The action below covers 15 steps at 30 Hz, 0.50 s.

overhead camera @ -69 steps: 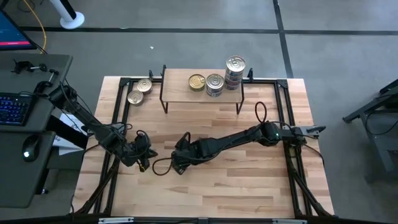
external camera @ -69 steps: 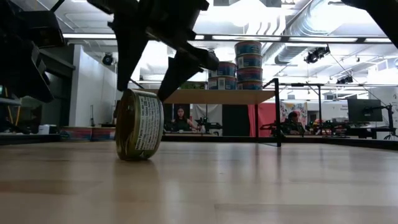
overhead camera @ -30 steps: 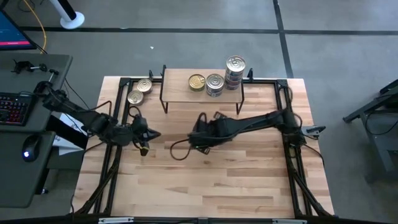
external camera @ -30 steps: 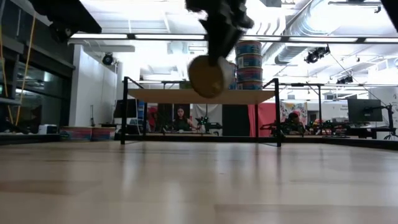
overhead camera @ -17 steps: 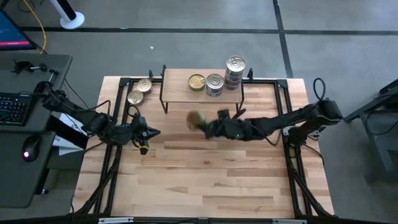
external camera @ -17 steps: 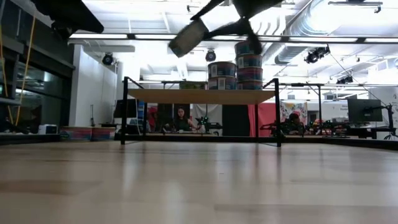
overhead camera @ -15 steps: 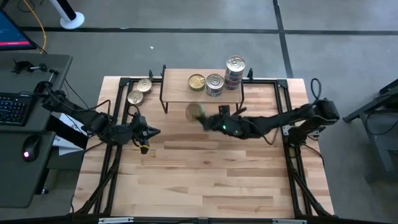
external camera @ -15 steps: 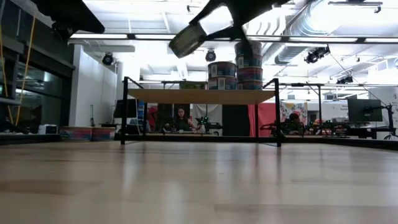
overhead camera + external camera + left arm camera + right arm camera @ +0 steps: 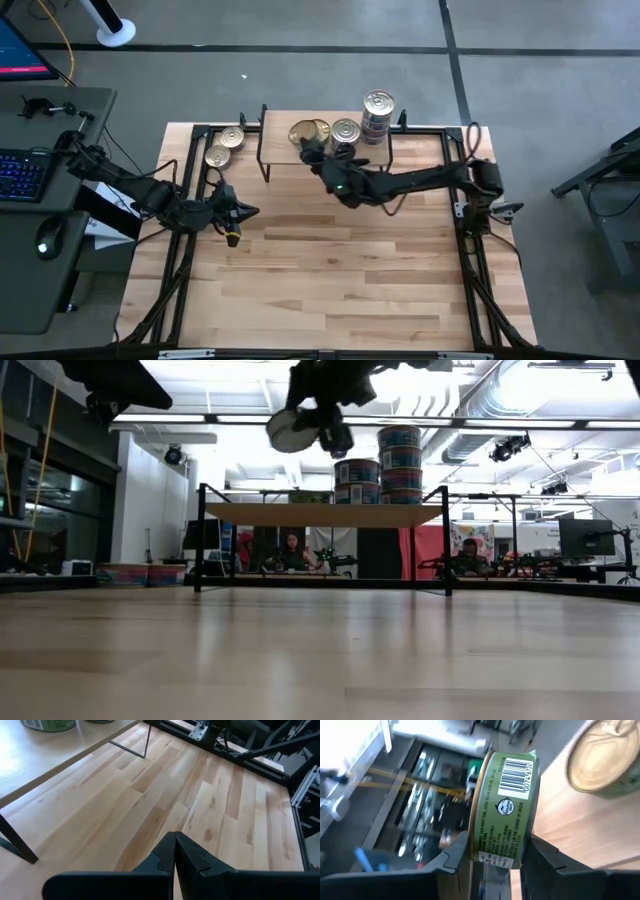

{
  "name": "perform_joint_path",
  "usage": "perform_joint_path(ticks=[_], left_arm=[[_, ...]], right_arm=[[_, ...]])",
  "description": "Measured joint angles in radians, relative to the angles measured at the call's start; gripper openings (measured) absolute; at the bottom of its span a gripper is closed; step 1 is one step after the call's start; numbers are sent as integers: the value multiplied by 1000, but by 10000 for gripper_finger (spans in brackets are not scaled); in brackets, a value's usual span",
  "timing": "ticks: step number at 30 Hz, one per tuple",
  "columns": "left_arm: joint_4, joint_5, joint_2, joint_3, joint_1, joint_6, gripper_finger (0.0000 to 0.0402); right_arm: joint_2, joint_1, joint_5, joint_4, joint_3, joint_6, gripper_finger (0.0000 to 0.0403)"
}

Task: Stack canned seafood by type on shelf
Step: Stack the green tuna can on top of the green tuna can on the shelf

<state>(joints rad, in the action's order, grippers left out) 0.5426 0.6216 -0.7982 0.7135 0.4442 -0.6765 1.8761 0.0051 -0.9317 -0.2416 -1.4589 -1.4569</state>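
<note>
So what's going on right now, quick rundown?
Right gripper shut on a green-labelled tin, held above the shelf beside the gold-lid tin. Left gripper shut, idle over the table. Nothing in the way.

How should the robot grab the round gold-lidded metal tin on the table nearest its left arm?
Probably from straight above, fingers pinching opposite sides of the low round wall of the gold-lidded tin: it lies flat, lid up. Keep fingers off the side facing its neighbour tin. The shut left gripper is closest; the right gripper holds a green-labelled tin over the light-wood shelf.
</note>
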Motion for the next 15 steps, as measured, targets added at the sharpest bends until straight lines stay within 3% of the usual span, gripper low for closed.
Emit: perform_joint_path(ticks=[3, 9, 15], left_arm=[[0, -35, 3, 0, 0, 7, 0], [29, -208, 49, 0, 24, 11, 0], [48, -247, 116, 0, 75, 105, 0]], right_arm=[[70, 9, -95, 71, -77, -64, 116], [133, 13, -209, 232, -141, -325, 116], [154, -12, -281, 198, -147, -343, 116]])
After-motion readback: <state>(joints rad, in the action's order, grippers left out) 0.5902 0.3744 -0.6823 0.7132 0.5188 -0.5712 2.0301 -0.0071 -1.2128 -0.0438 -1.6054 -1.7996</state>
